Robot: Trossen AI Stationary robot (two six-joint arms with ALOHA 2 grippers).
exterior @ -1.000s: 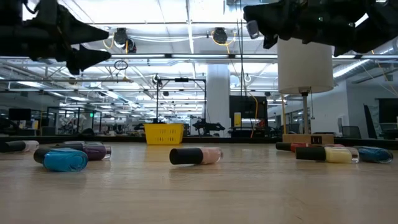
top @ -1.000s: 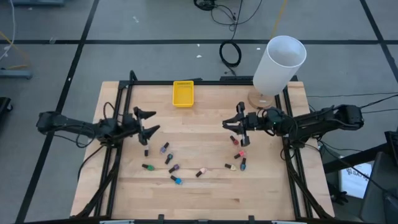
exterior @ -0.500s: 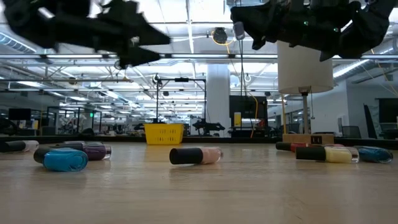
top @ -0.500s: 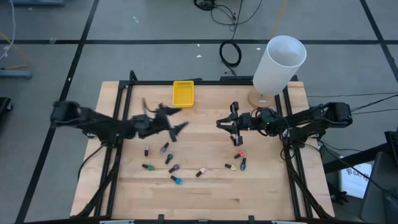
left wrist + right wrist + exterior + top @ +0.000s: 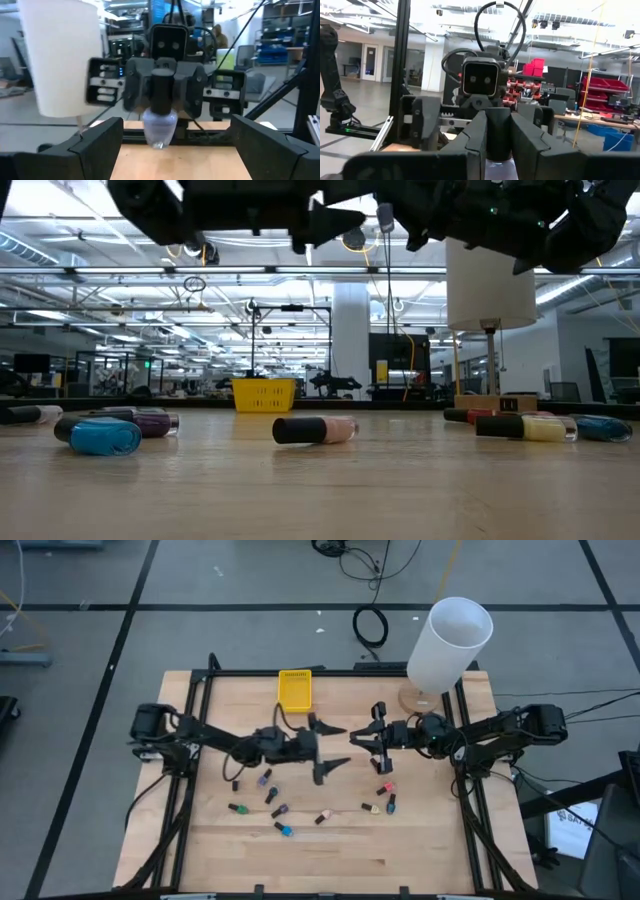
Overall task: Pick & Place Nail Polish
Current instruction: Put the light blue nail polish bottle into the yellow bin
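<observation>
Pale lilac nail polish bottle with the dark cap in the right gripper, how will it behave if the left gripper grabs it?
Probably rigid: the pale lilac nail polish bottle juts straight from the right gripper, clamped only by its dark cap. Its rounded, glossy body could slip in the open left gripper. Likely light, small beside the fingers.

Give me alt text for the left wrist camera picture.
Facing the camera, the right gripper holds a pale purple nail polish bottle by its dark cap, above the table. The left gripper is open, a white lamp shade beyond.
</observation>
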